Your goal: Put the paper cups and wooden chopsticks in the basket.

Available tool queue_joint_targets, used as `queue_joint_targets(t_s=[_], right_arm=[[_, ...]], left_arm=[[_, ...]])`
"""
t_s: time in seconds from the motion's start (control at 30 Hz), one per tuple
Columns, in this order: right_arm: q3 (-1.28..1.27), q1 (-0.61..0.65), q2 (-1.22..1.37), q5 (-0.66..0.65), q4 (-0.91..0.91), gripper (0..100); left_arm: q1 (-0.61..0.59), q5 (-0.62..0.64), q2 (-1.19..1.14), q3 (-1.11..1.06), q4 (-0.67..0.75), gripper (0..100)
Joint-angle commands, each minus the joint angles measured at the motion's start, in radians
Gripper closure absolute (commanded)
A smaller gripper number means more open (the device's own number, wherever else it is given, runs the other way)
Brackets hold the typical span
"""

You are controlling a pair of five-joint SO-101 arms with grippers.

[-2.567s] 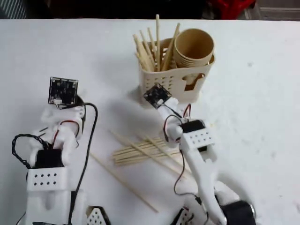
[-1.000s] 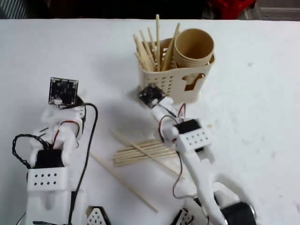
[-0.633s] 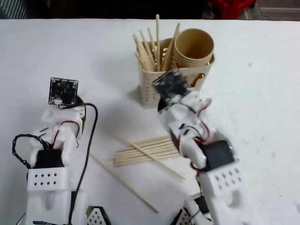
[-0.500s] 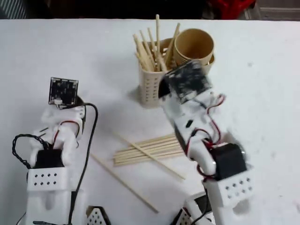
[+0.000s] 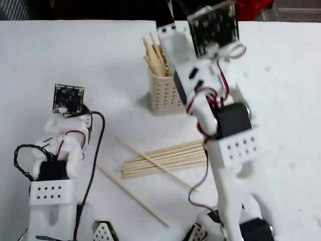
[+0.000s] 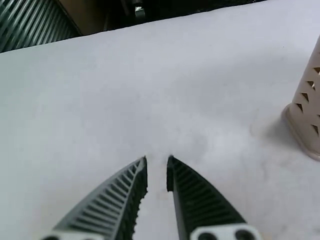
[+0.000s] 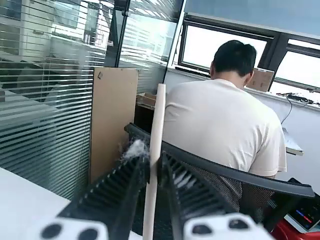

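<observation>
A: Right claw (image 7: 152,167), what's it got?
B: Clamped on one wooden chopstick (image 7: 159,115). Stick's upright btwn the ribbed fingers, tip sticking out well past them. Nothing else touches it.
A: Where's that vs the basket?
B: Right arm (image 5: 220,120) is up high over the basket (image 5: 163,95) and covers its right side in the high view. Basket's cream w/ slotted walls, standing near the table's far edge. A bunch of chopsticks (image 5: 154,56) stands in its left part, leaning.
A: Other sticks?
B: Loose pile (image 5: 163,158) lies flat on the table (image 5: 75,45), on the near side of the basket, apart from it. They're approx parallel, w/ one crossing on top. One long stick (image 5: 133,196) lies alone, diagonal, just beside the pile.
A: Left claw (image 6: 156,167)?
B: Narrow gap, holding nothing, low over bare table. A basket corner shows farther off.
A: Room to move?
B: Open white table left and right of the basket. Left arm (image 5: 57,150) sits at the near-left.
</observation>
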State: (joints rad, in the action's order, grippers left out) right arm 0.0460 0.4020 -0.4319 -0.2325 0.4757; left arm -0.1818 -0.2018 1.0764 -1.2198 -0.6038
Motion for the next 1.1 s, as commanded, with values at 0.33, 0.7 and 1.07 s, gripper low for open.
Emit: queue_joint_targets(t_s=[0.33,0.7,1.07], right_arm=[[-0.25,-0.038,0.07,0.172,-0.326,98.2],[-0.377,-0.033,0.045,0.176,-0.248,82.4],[-0.381,-0.024,-0.271,0.169,0.539,80.1]], left_arm=[[-0.008,0.0,0.019,0.006,0.031,91],[-0.012,0.0,0.019,0.005,0.031,91],[-0.013,0.0,0.019,0.005,0.031,91]])
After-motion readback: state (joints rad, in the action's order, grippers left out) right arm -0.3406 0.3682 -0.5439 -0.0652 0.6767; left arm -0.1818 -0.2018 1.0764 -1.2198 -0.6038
